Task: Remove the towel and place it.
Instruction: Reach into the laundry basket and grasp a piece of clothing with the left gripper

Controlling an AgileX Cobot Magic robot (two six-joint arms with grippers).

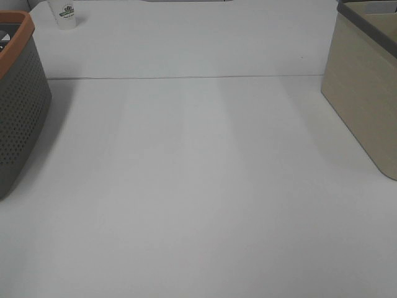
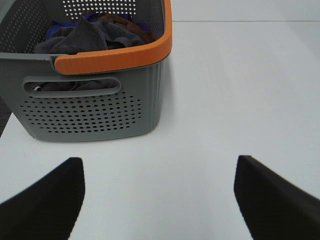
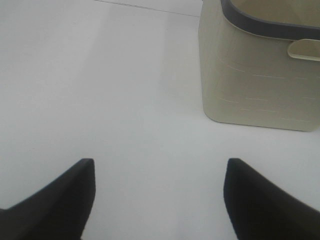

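Our left claw and right claw hang with fingers apart, empty, toward the near edge of the counter; its middle gives open room. The towel lies heaped in the basket at the left edge among other cloths, so we risk dragging those out or snagging the rim.

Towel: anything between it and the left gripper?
Yes. The towel lies inside the perforated grey basket, so the basket's near wall and orange rim stand between it and the open left gripper. Nothing visible lies on top of it.
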